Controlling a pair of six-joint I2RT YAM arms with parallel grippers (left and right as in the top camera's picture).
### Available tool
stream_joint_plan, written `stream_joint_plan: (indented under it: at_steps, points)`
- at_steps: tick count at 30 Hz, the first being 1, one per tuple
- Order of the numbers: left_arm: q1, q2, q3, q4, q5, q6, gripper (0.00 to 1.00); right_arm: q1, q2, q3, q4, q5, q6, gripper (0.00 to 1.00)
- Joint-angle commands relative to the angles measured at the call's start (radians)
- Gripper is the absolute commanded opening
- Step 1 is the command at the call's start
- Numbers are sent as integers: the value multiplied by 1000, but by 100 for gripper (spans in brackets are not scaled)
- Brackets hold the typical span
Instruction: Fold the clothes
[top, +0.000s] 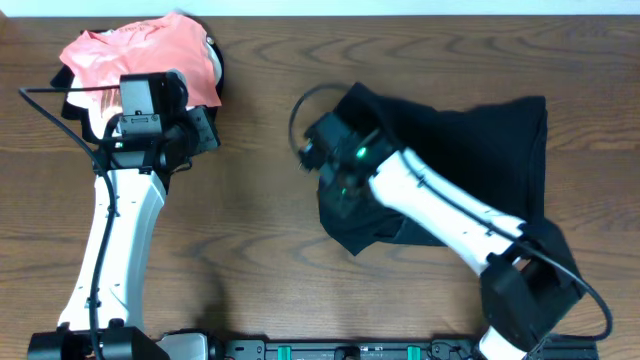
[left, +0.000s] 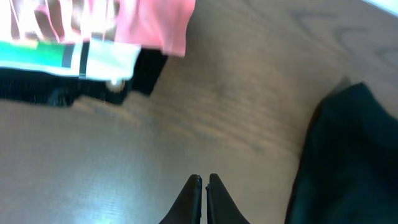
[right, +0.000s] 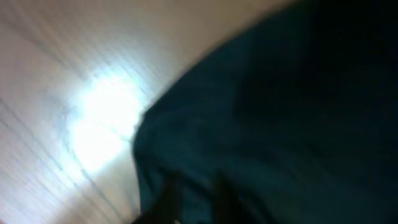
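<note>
Overhead, the limp black cloth shirt (top: 470, 150) lay bunched up on the brown wooden table (top: 260, 250), toward its right edge. The right tool (right: 194, 196) was at the shirt's left side, and it was slightly apart. I think a good fold needed the shirt pulled flat first. The left tool (left: 203, 186) was pressed together and empty. It sat by the salmon-pink cloth shirt (top: 140, 55) at the far left corner, not in the way.
</note>
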Motion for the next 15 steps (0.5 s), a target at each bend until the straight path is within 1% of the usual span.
stream_joint_plan:
  at_steps: [1,4,6,8,9,10,11,13,15]
  points:
    - [0,-17,2,-37,77,6,7,-106,0,73,-73,-1,100,99]
    - [-31,-17,2,-82,167,56,7,-199,0,105,-172,-89,76,99]
    - [-77,-16,2,-118,178,89,14,-266,0,112,-236,-191,12,99]
    - [-143,-16,2,-155,177,138,17,-317,0,112,-278,-272,-20,99]
    - [-176,-16,2,-167,177,154,17,-341,0,112,-298,-315,-32,99]
    - [-209,-15,2,-177,177,166,22,-367,0,112,-320,-357,-47,99]
    - [-241,-14,2,-185,177,178,23,-389,0,112,-339,-387,-62,99]
    - [-316,-13,2,-198,177,202,25,-441,0,112,-373,-411,-56,99]
    - [-377,-10,2,-208,165,210,27,-481,-2,112,-386,-408,-12,99]
